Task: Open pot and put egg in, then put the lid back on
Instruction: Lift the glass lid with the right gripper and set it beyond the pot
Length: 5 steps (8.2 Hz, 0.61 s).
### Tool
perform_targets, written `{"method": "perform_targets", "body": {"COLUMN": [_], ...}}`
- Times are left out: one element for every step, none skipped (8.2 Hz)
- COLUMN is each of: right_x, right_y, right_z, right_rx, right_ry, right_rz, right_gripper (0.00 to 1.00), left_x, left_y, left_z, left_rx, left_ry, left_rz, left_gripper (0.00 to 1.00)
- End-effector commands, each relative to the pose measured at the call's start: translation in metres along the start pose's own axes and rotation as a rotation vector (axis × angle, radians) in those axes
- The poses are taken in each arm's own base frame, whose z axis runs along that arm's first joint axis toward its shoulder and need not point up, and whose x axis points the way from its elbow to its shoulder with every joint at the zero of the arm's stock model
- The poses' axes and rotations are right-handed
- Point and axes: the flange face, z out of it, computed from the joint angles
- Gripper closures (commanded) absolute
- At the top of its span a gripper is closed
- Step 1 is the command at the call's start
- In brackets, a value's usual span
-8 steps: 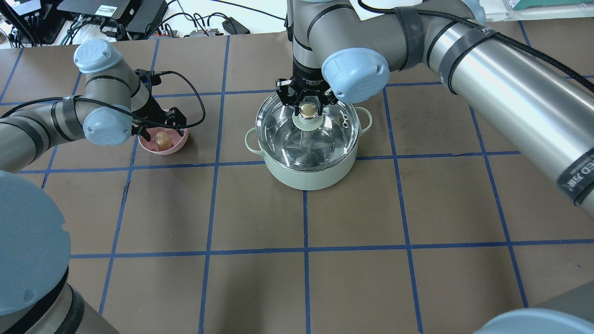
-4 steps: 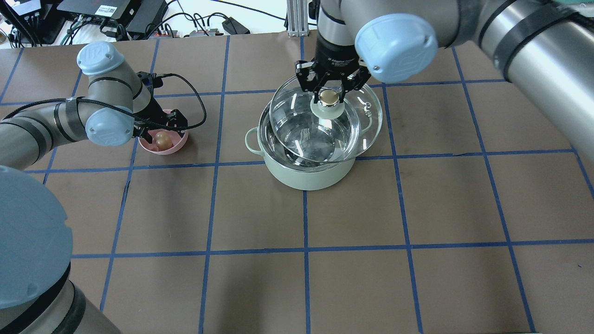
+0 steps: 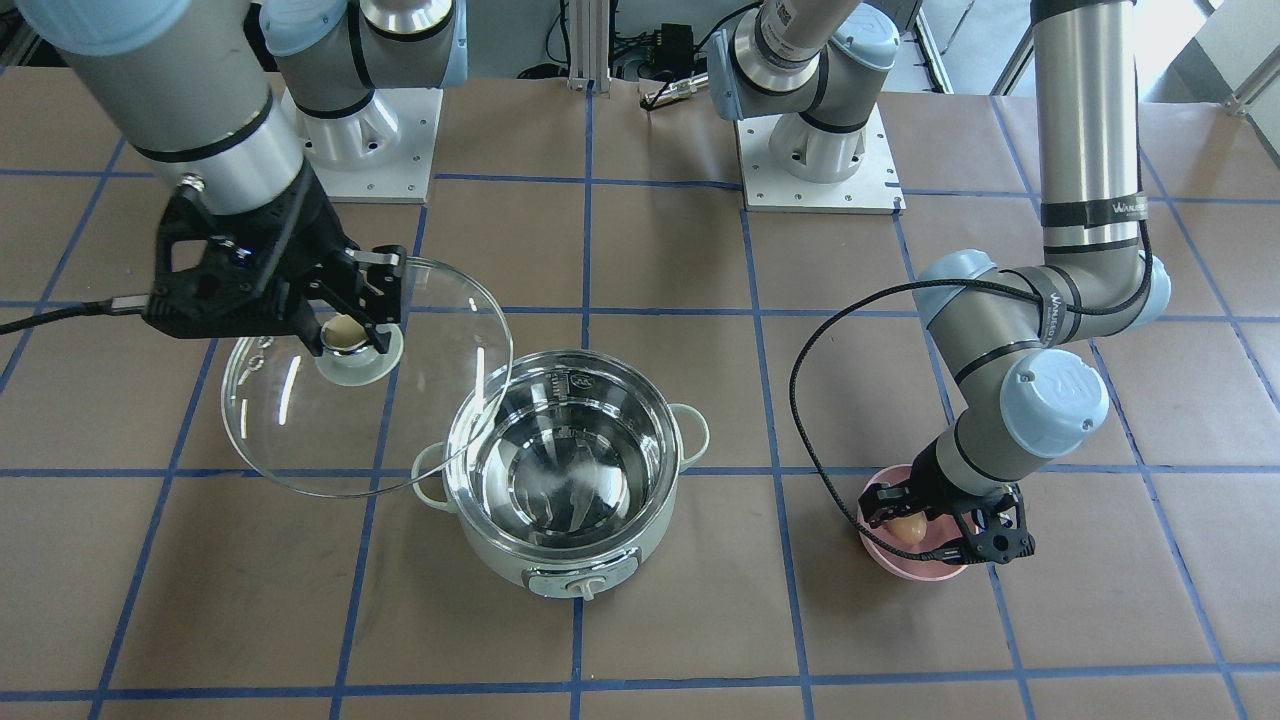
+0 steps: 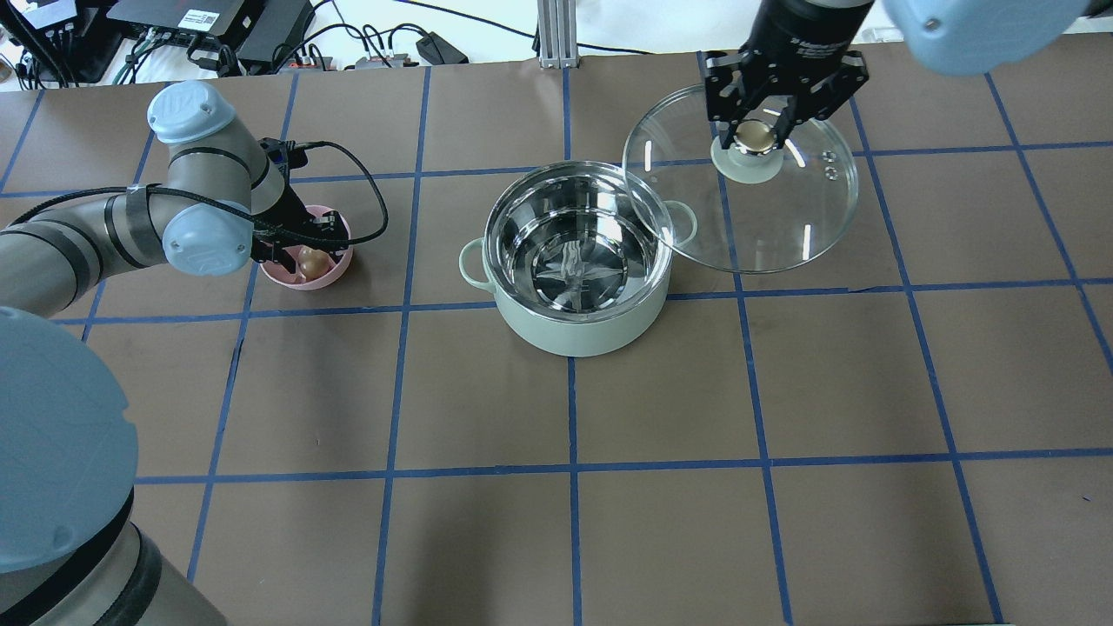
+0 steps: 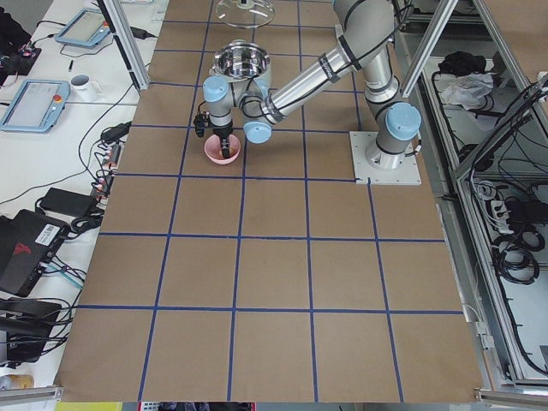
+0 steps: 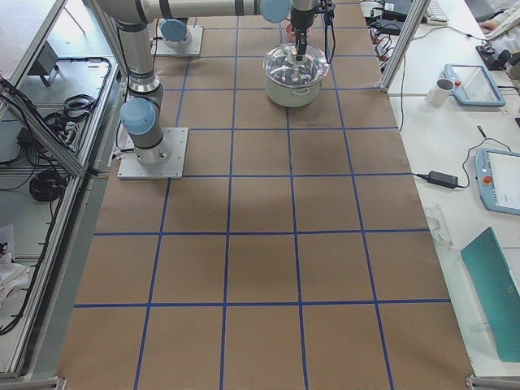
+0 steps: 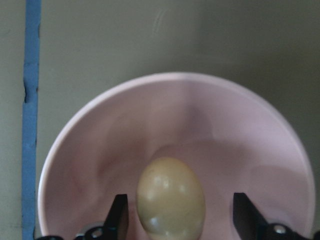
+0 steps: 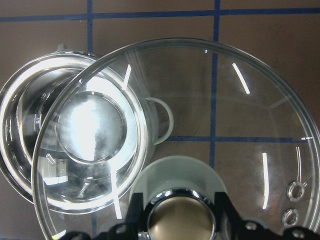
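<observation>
On the middle of the desk [image 4: 661,522], the pot [image 4: 574,335] is seen uncovered, with nothing lying in its steel inside. The lid [image 4: 783,226] is held in the air at about 2 o'clock from the pot in the overhead view, with the right fingers [image 8: 226,212] closed on its knob [image 4: 753,136]. The egg [image 7: 170,200] is found in the pink bowl [image 7: 175,80] at 9 o'clock from the pot, well apart from it. The left fingers [image 7: 119,215] are spread to either side of the egg with a gap showing at each side, so no grip is judged to be made yet.

The opening step is judged done. Grasping the egg, carrying it over, setting it in the pot and replacing the lid are left.

The lid's near edge is seen to overlap the pot's rim at 2 o'clock, above the loop handle; its height over the rim cannot be told. Nothing is seen standing between the bowl and the pot, so the 9 o'clock approach is judged open. The bowl's wall must be cleared on the lift, and the pot's rim on entry.
</observation>
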Motion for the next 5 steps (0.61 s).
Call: {"method": "perform_targets", "body": {"right_x": [0.067, 0.078, 0.081, 0.087, 0.089], "right_y": [0.008, 0.011, 0.016, 0.016, 0.016], "right_z": [-0.025, -0.026, -0.032, -0.033, -0.033], "right_rx": [-0.025, -0.045, -0.044, -0.044, -0.044], "right_ry": [0.011, 0.016, 0.025, 0.044, 0.044], "right_rz": [0.036, 0.038, 0.043, 0.042, 0.035], "right_gripper": [1.00, 1.00, 1.00, 1.00, 1.00], "left_x": [0.000, 0.000, 0.000, 0.000, 0.000], "left_y": [0.001, 0.001, 0.000, 0.000, 0.000], "left_z": [0.002, 0.002, 0.002, -0.002, -0.007], "left_rx": [-0.005, -0.005, -0.004, 0.001, 0.010], "left_ry": [0.001, 0.001, 0.001, 0.001, 0.000], "left_rz": [0.000, 0.000, 0.000, 0.000, 0.002], "left_gripper": [0.50, 0.66, 0.76, 0.86, 0.89]}}
